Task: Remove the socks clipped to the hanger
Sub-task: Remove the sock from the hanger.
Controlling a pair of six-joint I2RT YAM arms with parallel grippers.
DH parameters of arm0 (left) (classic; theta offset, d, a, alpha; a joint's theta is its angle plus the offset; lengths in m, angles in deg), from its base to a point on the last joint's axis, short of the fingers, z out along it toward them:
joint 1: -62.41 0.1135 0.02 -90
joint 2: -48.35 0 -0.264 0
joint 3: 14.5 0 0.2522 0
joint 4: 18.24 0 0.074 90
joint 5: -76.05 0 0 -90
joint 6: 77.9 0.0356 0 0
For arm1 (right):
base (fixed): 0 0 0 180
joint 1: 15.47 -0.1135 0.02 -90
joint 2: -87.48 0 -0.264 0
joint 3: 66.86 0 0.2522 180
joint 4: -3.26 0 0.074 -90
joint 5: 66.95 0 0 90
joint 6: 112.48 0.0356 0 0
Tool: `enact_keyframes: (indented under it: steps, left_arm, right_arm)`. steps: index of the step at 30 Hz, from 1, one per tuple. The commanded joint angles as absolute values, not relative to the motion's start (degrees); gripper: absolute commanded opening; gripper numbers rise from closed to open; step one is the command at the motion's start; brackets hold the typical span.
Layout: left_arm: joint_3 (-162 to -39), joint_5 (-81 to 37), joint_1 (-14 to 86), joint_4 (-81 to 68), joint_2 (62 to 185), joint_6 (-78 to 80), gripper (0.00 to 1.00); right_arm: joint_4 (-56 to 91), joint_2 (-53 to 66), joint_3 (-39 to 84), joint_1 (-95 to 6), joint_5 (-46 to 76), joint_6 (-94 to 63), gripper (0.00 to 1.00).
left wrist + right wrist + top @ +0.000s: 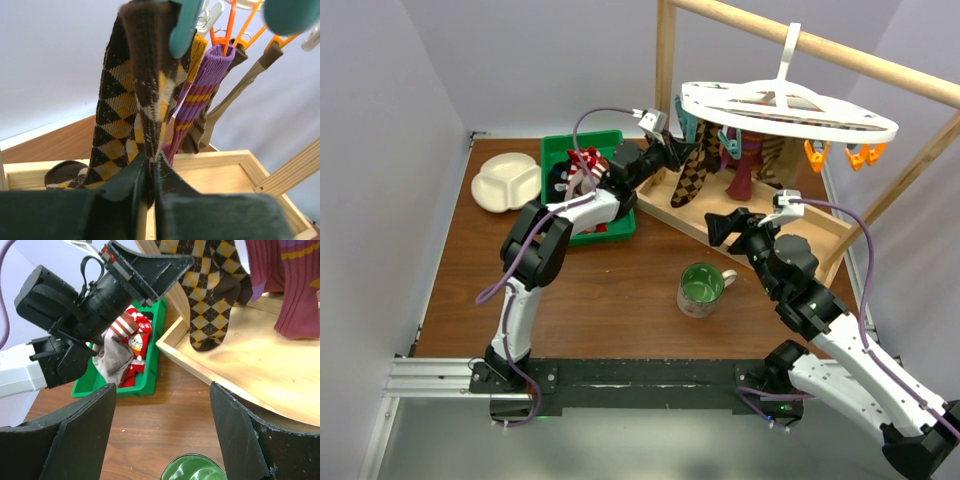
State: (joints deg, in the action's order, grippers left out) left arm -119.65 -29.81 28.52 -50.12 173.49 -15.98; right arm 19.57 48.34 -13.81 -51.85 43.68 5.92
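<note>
— Which way does the sock lie from you?

— The checkered sock (122, 115) hangs lengthwise straight down from a teal clip (182, 27) on the hanger (790, 110). Your left end effector (150, 167) pinches it, with the clip directly above.

— And the right?

— Your right end effector (162, 390) gapes wide, farther off. The sock is a soft knit in brown-and-yellow diamonds.

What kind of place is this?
More likely a robot lab bench: a left arm and right arm bolted to a table, plain walls around it, socks clipped to a hanger on a wooden frame.
</note>
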Motion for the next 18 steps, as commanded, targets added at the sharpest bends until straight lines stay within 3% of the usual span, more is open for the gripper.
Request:
enact_keyframes:
  steps: [1,18]
  left_arm:
    - [-121.2,-28.9,28.6,-54.9,171.3,-15.9,0.0]
    - [-97.0,-23.1,28.5,-53.1,144.1,-9.7,0.0]
  right_arm:
    - [18.3,47.7,-12.3,-51.9,42.3,5.1,0.79]
    - [17.3,45.0,-9.0,-51.9,38.4,4.8,0.79]
